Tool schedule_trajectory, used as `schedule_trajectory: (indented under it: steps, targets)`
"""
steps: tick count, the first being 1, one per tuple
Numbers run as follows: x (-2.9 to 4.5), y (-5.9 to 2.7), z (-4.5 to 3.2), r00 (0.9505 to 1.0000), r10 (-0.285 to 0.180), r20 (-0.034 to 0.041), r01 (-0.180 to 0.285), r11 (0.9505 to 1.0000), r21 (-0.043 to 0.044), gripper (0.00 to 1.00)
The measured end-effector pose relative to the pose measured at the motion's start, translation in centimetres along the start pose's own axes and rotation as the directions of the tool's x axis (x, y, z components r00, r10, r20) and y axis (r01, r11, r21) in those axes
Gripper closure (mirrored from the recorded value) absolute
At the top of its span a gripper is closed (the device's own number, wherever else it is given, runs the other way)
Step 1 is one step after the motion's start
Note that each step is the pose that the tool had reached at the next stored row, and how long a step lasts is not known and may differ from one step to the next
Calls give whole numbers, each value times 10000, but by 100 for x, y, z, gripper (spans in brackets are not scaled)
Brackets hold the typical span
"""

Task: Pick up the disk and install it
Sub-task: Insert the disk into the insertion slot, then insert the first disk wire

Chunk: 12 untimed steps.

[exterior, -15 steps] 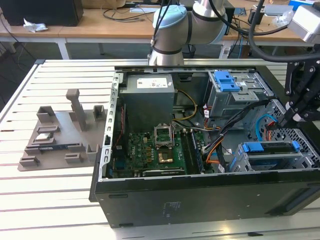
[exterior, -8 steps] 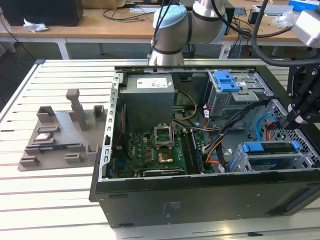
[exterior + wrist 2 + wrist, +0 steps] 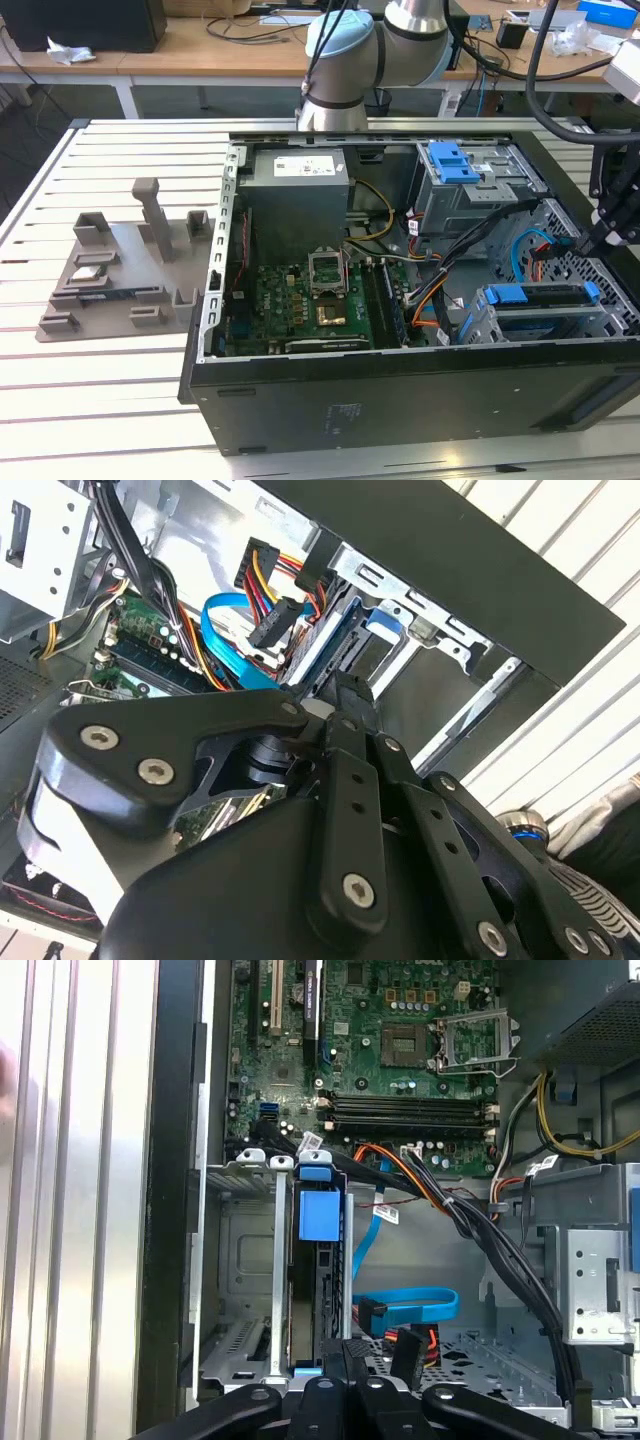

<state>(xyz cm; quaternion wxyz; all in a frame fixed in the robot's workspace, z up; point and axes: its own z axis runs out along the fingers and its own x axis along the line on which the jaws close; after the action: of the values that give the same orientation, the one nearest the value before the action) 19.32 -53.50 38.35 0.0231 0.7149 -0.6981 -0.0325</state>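
In the exterior view, an open black computer case (image 3: pixel 400 395) lies on its side on a white slatted worktop (image 3: pixel 90 400). Inside it sit a green circuit board (image 3: pixel 300 310), a grey metal box (image 3: pixel 298 200) with a white sticker, and loose bundles of coloured cables (image 3: pixel 440 290). At the corner of the case nearest the exterior view's right, a metal drive cage (image 3: pixel 540 315) holds the disk (image 3: pixel 535 296), which is already seated in a slot, its blue rail running along the top. A second cage with a blue latch (image 3: pixel 452 160) stands further back. The dark tool (image 3: pixel 610 225) hangs at the exterior view's right edge, just beside the cage and partly cut off. A grey plastic fixture (image 3: pixel 125 270) rests on the worktop outside the case, right beside it.

In the second wrist view, black linkage arms of the tool (image 3: pixel 345 705) cover most of the foreground. Beyond them the disk (image 3: pixel 335 645) sits in its cage with a blue handle showing, cables crowded close beside it. The tips are hidden behind the linkage.

In the first wrist view, the disk (image 3: pixel 318 1260) stands edge-on in the cage, blue tab at its end, with an open slot beside it and the case wall close by. The tool (image 3: pixel 345 1360) reaches up to the disk's near edge. I cannot tell whether its tips are apart or together.
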Motion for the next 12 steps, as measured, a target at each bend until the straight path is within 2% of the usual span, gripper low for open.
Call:
schedule_trajectory:
  steps: [12]
  targets:
    - [0, -3, 0, 10000, -2, -1, 2, 10000, 0, 89]
